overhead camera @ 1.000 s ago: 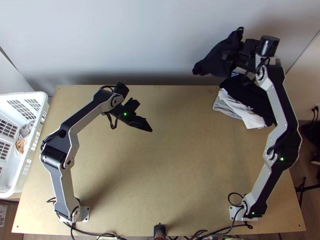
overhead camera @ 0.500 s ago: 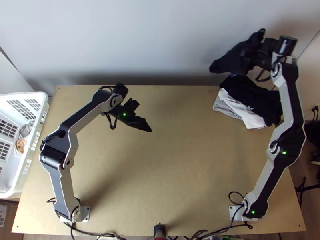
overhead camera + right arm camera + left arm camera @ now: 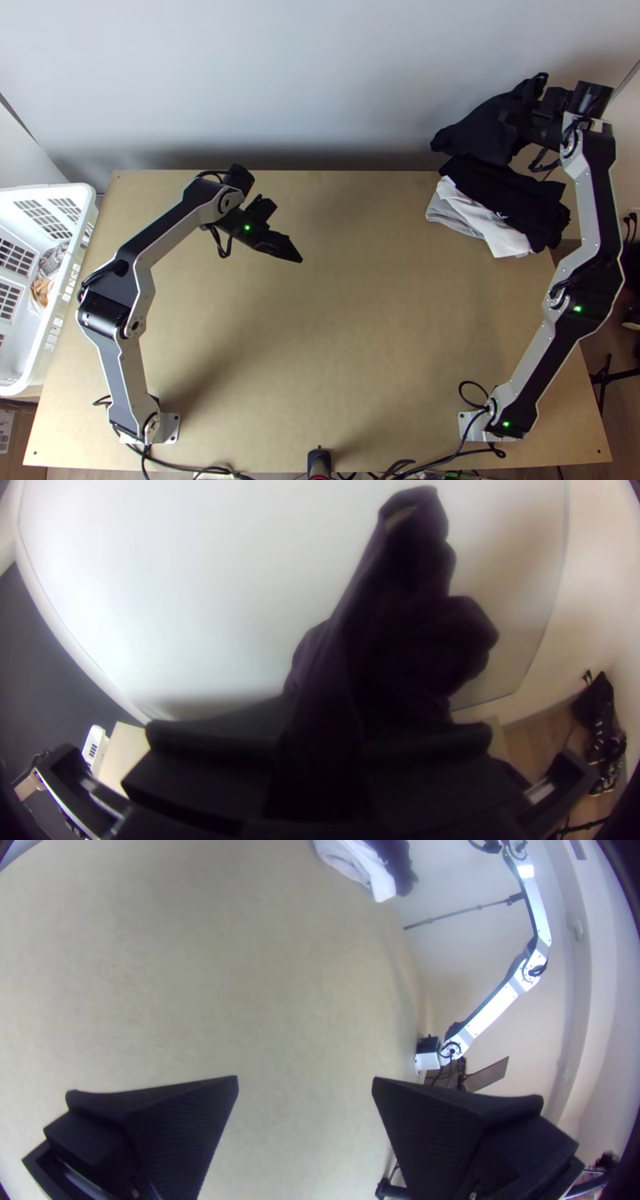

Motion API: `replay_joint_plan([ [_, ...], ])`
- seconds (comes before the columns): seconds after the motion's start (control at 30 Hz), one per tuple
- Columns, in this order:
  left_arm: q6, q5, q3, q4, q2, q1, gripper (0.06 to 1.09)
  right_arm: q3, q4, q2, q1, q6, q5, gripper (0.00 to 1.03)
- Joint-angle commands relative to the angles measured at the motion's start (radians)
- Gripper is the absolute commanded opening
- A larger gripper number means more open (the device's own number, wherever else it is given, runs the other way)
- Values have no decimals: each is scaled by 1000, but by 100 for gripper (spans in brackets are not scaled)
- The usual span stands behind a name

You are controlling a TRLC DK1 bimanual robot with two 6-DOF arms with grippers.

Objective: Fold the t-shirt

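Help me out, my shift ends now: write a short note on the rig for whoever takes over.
Left gripper: open and empty, over the table.
Right gripper: shut on a dark garment, bunched and hanging, held up above the pile at the table's far right corner.
Pile: black cloth on top of white cloth.
Done: garment gripped and raised. I can't tell whether it is the t-shirt or already folded.
Left: it still has to be set down; if unfolded, probably spread it on the table and fold it.
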Motion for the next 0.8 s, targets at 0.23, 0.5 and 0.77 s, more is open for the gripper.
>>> replay_joint_plan([
  [0.23,8,0,2,0,-9,26,104,-206,-106,-90,-85,-2,23,3],
  [0.5,10,0,12,-2,-14,37,104,-335,-160,-136,-114,-16,112,3],
  [0.77,10,0,12,-3,-17,39,104,-473,-160,-211,-139,-25,180,3],
])
